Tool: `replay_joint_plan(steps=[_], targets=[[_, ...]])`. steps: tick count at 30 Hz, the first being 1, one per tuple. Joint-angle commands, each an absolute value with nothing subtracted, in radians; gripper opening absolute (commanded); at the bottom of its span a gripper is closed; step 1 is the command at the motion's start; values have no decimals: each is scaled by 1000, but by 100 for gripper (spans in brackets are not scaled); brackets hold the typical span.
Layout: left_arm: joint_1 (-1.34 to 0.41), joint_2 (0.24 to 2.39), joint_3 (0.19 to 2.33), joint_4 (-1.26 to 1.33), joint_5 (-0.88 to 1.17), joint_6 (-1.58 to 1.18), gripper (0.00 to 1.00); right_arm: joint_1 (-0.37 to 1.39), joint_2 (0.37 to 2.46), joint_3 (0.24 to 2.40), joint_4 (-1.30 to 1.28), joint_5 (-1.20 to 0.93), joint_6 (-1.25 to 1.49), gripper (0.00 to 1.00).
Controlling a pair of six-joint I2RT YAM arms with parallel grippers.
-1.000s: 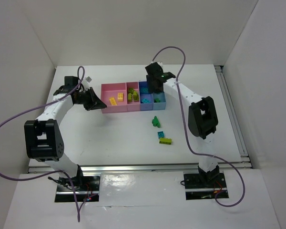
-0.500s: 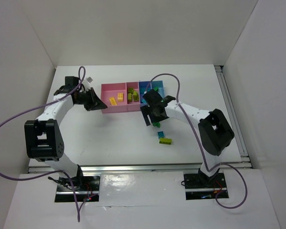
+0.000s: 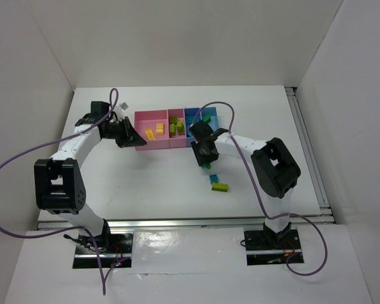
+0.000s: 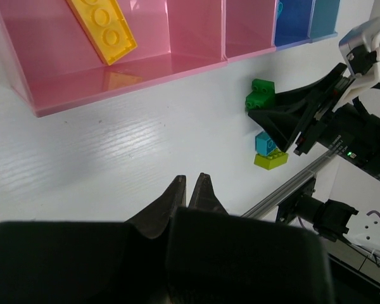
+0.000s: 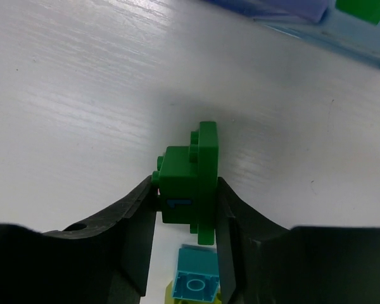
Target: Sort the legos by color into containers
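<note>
Noting from the left: our left gripper (image 3: pixel 128 134) hangs empty, fingers pressed together, just beside the pink end of the containers (image 3: pixel 151 144), while the right gripper (image 5: pixel 187 183) pinches a dark green lego (image 5: pixel 199 158) resting on the table (image 5: pixel 82 76) near the row's front. We judge the pick is in hand; next, a lift and carry to the light blue bin (image 3: pixel 215 130), where green already lies. Only the right wrist view shows fingers touching both brick sides; from above the gripper itself hides that, though that view shows all four bins.

R claw (image 5: pixel 185 185) now prob. on lego (image 5: pixel 191 166)
</note>
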State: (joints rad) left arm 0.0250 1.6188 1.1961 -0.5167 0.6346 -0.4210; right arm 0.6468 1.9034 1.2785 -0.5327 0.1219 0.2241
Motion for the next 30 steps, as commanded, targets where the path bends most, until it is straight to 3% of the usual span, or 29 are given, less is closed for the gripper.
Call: replay_joint_plan(steps=[1, 2, 5, 10, 12, 14, 15, 21, 25, 30], targets=[[18, 1617, 1210, -517, 679, -402, 0, 640, 1894, 1316, -492, 110, 221, 39], [8, 1617, 1210, -517, 689, -393, 0, 640, 1878, 1307, -492, 110, 221, 32], [-3, 1617, 1219, -517, 724, -383, 0, 640, 1821, 1298, -502, 86, 212, 27], [-23, 1644, 1229, -517, 839, -362, 1, 618, 1749, 1289, -502, -64, 186, 27], [-46, 1644, 1229, -508, 903, -351, 8, 618, 1736, 1289, -502, -80, 186, 27], [-55, 1664, 1229, -508, 936, -351, 31, 609, 1736, 1298, -502, -104, 186, 27], [-55, 1664, 1229, -499, 946, -351, 34, 609, 1752, 1307, -511, -104, 186, 27], [-55, 1664, 1209, -489, 910, -360, 36, 661, 1867, 1355, -560, -77, 155, 27], [-55, 1664, 1218, -489, 891, -360, 36, 698, 1890, 1384, -551, -78, 137, 65], [-55, 1664, 1218, -489, 882, -360, 35, 698, 1861, 1350, -551, -69, 137, 65]])
